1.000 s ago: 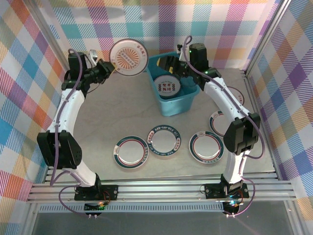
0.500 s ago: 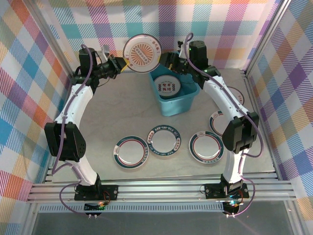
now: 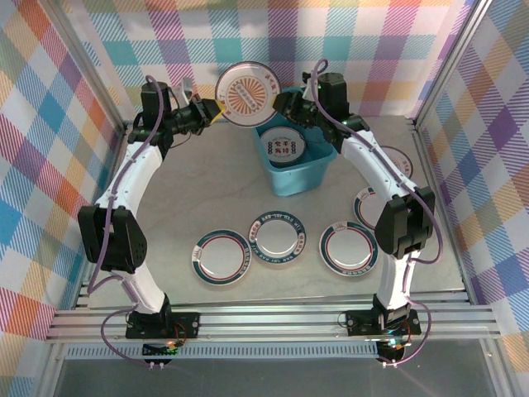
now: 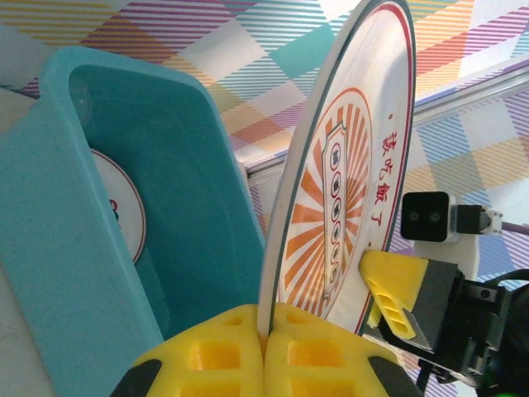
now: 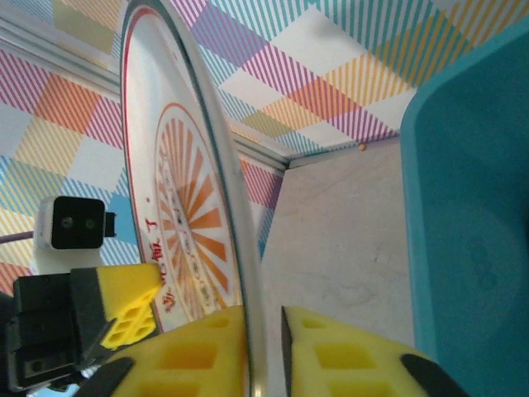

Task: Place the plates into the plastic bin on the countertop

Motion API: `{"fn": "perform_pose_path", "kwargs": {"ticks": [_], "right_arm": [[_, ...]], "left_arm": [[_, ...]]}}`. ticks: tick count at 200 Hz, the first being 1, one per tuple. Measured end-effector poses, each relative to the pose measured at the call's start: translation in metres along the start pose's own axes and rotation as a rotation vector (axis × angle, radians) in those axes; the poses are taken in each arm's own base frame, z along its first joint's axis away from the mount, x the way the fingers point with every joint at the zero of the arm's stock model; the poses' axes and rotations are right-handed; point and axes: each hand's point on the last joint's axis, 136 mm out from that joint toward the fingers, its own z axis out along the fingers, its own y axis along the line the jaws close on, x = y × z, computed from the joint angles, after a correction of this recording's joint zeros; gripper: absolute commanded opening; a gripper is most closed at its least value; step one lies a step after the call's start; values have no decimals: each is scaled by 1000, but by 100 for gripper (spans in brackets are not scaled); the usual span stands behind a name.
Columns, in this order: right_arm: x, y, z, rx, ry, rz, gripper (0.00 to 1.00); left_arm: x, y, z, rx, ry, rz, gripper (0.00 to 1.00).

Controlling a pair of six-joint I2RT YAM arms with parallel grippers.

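Observation:
A white plate with an orange sunburst centre [image 3: 246, 91] [image 4: 347, 165] [image 5: 178, 207] hangs on edge above the back left corner of the teal plastic bin [image 3: 302, 178] [image 4: 74, 248] [image 5: 471, 207]. My left gripper [image 3: 216, 112] [image 4: 266, 331] is shut on its left rim. My right gripper [image 3: 279, 101] [image 5: 263, 331] straddles the opposite rim. One pad touches the plate and a thin gap shows at the other. Another plate [image 3: 283, 147] [image 4: 120, 207] leans inside the bin.
On the countertop [image 3: 190, 182] near the arms lie three rimmed plates [image 3: 221, 257] [image 3: 278, 236] [image 3: 349, 247]. Two more plates [image 3: 368, 207] [image 3: 401, 161] lie partly under the right arm. Plaid walls and aluminium rails close in the back and sides.
The left arm carried the sunburst plate rightward to the bin's back corner. The right gripper stayed above the bin, met the plate's far rim and narrowed its jaws around it.

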Motion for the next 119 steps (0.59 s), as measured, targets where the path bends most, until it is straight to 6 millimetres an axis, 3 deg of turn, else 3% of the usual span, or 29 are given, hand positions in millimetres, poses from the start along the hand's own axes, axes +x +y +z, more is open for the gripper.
{"fn": "perform_pose_path", "kwargs": {"ticks": [18, 29, 46, 67, 119], "right_arm": [[-1, -1, 0, 1, -6, 12, 5], [0, -3, 1, 7, -8, 23, 1], [0, -6, 2, 11, -12, 31, 0], [3, -18, 4, 42, -17, 46, 0], [9, -54, -1, 122, -103, 89, 0]], "left_arm": [[1, 2, 0, -16, 0, 6, 0], [1, 2, 0, -25, -3, 14, 8], [1, 2, 1, -34, -5, 26, 34], [-1, -1, 1, -31, -9, 37, 54], [-12, -8, 2, -26, -39, 85, 74]]}}
